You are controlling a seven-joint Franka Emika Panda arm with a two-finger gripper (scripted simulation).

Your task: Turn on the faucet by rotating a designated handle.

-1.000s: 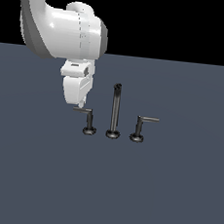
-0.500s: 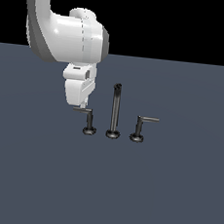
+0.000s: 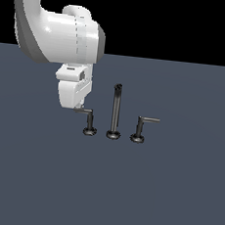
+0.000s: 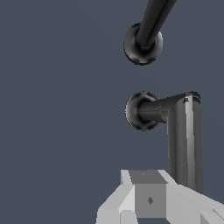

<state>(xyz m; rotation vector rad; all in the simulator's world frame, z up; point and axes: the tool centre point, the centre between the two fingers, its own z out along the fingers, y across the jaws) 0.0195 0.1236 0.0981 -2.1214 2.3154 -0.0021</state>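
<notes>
The faucet stands on the dark grey floor in the exterior view: a tall spout post (image 3: pixel 115 110) between two L-shaped levers. The handle (image 3: pixel 88 118) is the lever on the exterior view's left, its thin arm jutting left. The mirror lever (image 3: pixel 141 126) stands to the right of the post. My gripper (image 3: pixel 78 106) hangs over the tip of the handle's arm, touching or just above it. In the wrist view the handle (image 4: pixel 183 135) runs from its round base to beside a light grey finger (image 4: pixel 148 199). The spout post's base (image 4: pixel 142 43) lies beyond. The finger gap is hidden.
The white arm (image 3: pixel 58 35) reaches in from the upper part of the exterior view's left. The flat dark grey floor (image 3: pixel 174 199) spreads around the faucet, with nothing else on it.
The arm's upper body has shifted slightly to the exterior view's left. The gripper stays at the tip of the handle's arm. The handle looks unmoved.
</notes>
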